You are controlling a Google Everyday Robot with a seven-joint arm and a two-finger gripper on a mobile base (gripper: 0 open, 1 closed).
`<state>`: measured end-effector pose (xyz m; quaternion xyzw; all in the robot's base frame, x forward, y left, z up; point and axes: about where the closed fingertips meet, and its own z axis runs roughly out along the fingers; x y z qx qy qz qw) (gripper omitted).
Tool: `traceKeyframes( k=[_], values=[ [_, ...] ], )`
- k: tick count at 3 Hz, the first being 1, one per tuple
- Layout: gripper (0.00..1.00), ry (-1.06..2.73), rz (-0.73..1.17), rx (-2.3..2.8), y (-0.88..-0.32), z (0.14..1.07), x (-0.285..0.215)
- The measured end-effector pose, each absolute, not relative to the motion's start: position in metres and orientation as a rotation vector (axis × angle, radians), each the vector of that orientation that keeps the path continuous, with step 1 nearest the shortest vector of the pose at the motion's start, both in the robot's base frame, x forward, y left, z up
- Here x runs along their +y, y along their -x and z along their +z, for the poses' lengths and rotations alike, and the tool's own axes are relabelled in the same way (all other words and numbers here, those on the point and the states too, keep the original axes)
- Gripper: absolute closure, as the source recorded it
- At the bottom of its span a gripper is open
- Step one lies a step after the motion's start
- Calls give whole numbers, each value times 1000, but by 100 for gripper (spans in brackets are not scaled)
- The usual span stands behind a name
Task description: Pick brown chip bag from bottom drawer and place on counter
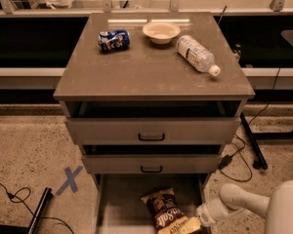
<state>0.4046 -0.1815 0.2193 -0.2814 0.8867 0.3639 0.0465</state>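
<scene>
Your robot's arm (244,204) is white and smooth. You can see it in the lower right of the frame. Its biggest part is a fat, pale, rounded block right in the corner. A thinner round tube comes out of that block, with a ball-like bump where it bends. The gripper (201,222) is at the end of the tube, low in the frame and right of the middle. It looks white too.

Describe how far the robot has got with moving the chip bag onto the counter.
Done: the bottom drawer is open. In hand: the gripper sits at the brown chip bag, which lies in the drawer. Left: lifting it onto the counter.
</scene>
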Motion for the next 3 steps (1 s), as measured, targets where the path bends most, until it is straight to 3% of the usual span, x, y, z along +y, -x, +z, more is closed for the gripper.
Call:
traceKeyframes(
  k=[1, 3],
  values=[
    [0, 876, 1135, 2713, -399, 203, -170],
    [41, 846, 1201, 2689, -405, 185, -154]
  ],
)
